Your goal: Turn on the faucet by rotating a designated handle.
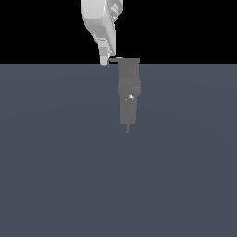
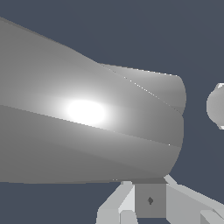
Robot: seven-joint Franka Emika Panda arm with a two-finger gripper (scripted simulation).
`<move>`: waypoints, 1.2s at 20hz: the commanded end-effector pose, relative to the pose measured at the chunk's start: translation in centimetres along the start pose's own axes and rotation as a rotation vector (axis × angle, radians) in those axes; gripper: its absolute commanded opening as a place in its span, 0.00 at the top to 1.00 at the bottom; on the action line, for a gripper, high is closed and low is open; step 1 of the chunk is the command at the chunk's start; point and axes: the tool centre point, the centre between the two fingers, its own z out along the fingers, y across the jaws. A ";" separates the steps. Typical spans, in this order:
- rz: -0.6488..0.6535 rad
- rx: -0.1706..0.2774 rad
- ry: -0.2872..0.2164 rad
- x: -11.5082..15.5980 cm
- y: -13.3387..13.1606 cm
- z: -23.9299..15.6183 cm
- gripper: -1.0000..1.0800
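Note:
The grey faucet (image 1: 128,90) stands upright in the middle of the exterior view, with a blocky top, a bulge with a bright glint, and a thin tip below. Its handle (image 1: 114,60) shows only as a short dark stub sticking out toward the exterior view's left from the blocky top. My gripper (image 1: 106,60) hangs from the white arm right at the end of that stub, touching or nearly touching it. In the wrist view a large grey rounded surface of the faucet (image 2: 87,122) fills most of the picture. My pale fingers (image 2: 114,206) flank a small dark grey block.
A flat blue-grey floor (image 1: 55,176) spreads around the faucet. The white arm (image 1: 99,23) comes down from above, just to the exterior view's left of the faucet's top. A small rounded grey part (image 2: 216,107) shows at the wrist view's edge.

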 end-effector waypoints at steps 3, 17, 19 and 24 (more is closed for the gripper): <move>0.013 0.002 -0.001 3.4 0.1 -0.1 1.00; -0.013 -0.001 -0.001 9.0 0.3 -0.1 1.00; -0.011 0.000 -0.001 9.5 -0.1 -0.1 1.00; -0.007 0.001 -0.001 10.7 -1.0 -0.1 1.00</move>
